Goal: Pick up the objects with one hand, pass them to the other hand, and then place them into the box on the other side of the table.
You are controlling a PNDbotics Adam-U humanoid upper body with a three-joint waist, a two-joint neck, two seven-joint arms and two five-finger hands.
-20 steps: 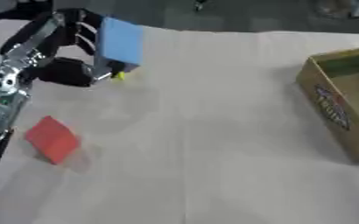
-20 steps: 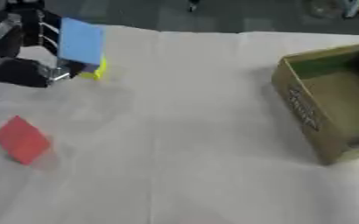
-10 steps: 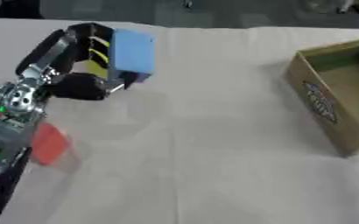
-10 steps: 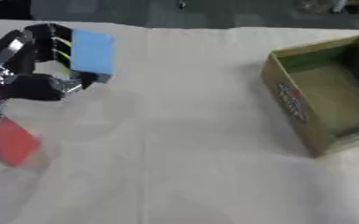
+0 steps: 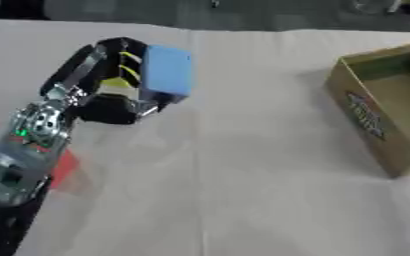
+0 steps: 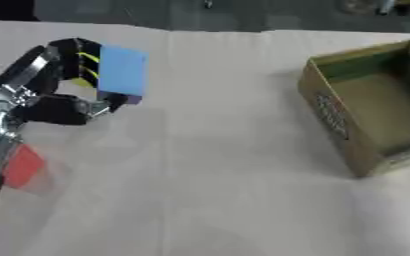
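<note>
White cloth covers the surface [image 5: 261,165] from edge to edge, and we're early in the job. Our left hand [image 5: 103,95] has its fingers curled round a blue block [image 5: 167,70], held up off the cloth near the far left of the surface, with a bit of yellow showing behind it between the fingers. So we'd call the pick-up done for this one. The handover isn't: our right hand shows in neither view, so we can't say what it's doing. The cardboard box [image 6: 370,107] sits open at the right edge, well apart from the block, and we see nothing in the part of its floor that shows. A red object [image 6: 22,166] lies flat on the cloth at the left edge, beside our forearm, untouched. By our reckoning the pass, the drop and that red piece are all ahead.
</note>
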